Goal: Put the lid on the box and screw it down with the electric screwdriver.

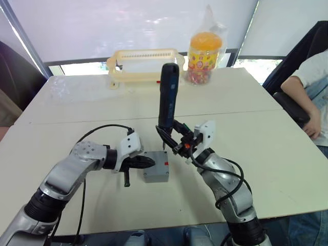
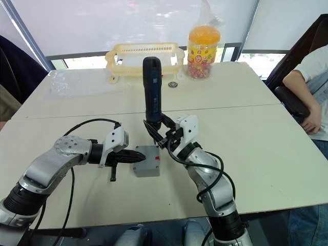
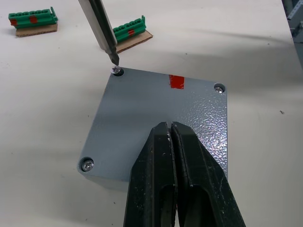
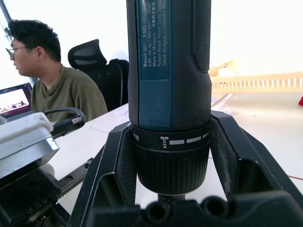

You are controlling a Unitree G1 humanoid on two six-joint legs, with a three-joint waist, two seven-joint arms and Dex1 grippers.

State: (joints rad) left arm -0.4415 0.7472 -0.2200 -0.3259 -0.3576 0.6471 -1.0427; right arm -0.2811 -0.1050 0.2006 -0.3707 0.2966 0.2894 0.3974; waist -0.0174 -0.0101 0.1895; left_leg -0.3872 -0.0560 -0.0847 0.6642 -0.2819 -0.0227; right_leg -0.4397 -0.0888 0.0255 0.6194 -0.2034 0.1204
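The grey lid [image 3: 142, 109] lies on the grey box [image 1: 155, 177] at the table's middle, with screws in three visible corners and a red mark on one edge. My left gripper [image 3: 169, 127] is shut, and its tips rest on top of the lid from the left side. My right gripper [image 1: 171, 136] is shut on the lower end of the electric screwdriver [image 1: 168, 95], which stands nearly upright behind the box. Its metal bit [image 3: 102, 28] points down at a far corner screw [image 3: 117, 71], the tip just above it.
Two green terminal pieces [image 3: 31, 21] [image 3: 130, 30] lie on the table just beyond the box. A yellow basket [image 1: 143, 64] and a candy jar [image 1: 204, 51] stand at the far edge. A person [image 1: 312, 97] sits at the right side.
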